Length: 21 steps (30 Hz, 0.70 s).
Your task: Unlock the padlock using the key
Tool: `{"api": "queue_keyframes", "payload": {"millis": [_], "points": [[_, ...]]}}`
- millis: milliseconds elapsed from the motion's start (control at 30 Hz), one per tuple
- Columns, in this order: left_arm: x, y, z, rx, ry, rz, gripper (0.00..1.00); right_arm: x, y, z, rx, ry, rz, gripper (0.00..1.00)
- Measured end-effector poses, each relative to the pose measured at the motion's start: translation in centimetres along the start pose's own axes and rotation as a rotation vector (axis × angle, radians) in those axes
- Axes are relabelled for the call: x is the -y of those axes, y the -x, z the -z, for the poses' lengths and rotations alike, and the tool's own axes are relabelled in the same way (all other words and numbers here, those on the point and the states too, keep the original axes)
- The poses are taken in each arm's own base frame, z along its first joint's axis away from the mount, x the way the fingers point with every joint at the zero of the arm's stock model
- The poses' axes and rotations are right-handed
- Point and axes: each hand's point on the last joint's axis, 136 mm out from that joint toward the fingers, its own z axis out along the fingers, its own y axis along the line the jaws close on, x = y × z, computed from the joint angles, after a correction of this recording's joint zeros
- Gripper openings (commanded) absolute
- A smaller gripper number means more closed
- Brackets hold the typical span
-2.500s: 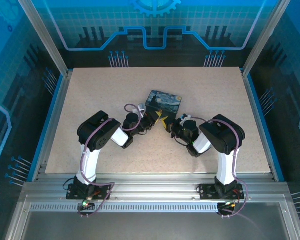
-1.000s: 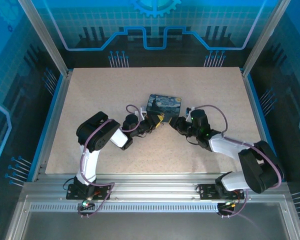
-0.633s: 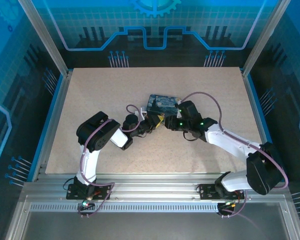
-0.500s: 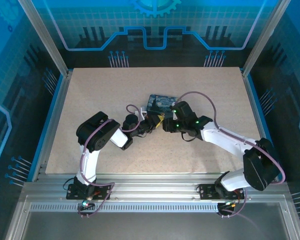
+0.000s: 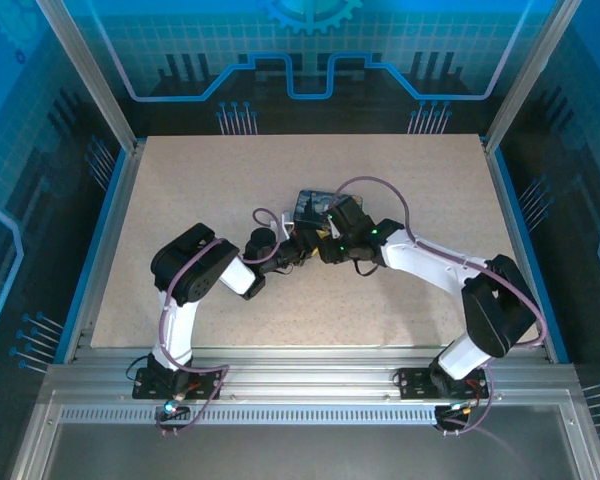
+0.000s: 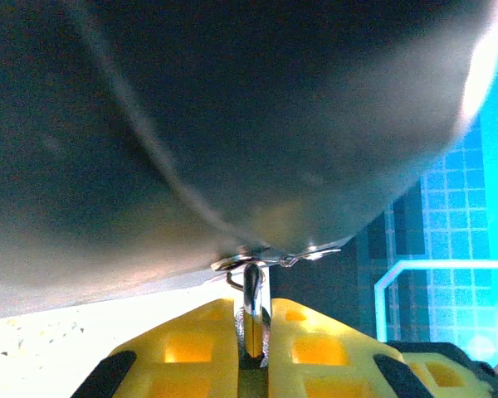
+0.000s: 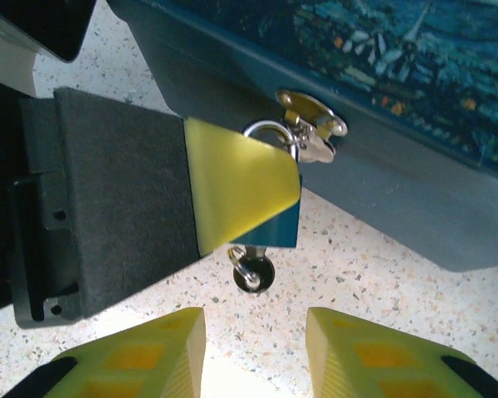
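- While the left gripper (image 6: 253,323) is clamped on the padlock (image 7: 275,229), its yellow pads pressed either side of the blue body, the lock hangs steady at the front wall of the painted box (image 7: 415,166), just above the table (image 7: 382,274).
- The silver shackle (image 7: 266,131) passes through the hasp (image 7: 311,112) on the box and looks fully seated, so I judge the lock not yet open.
- The key (image 7: 253,274) sits at the underside of the padlock, its dark head and small ring pointing down. It appears to be already in the keyhole, though how deep it goes cannot be told.
- The right gripper (image 7: 256,327) has its jaws spread wide and empty, just below the key head, one finger on each side and touching nothing.
- Done, as far as can be seen: lock braced, key apparently inserted.
- Left to do: close on the key head, turn it, and free the shackle from the body.
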Motion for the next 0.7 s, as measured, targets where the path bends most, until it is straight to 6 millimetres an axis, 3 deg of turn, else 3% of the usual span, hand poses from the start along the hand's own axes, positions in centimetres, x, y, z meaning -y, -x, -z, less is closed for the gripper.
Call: {"api": "queue_keyframes", "payload": {"millis": [100, 700], "points": [[0.01, -0.04, -0.01, -0.001, 0.0, 0.0, 0.0, -0.17, 0.6, -0.24, 0.001, -0.005, 0.014, 0.39], [-0.66, -0.11, 0.03, -0.006, 0.027, 0.013, 0.0, -0.36, -0.14, -0.71, 0.0, -0.036, 0.056, 0.39]]}}
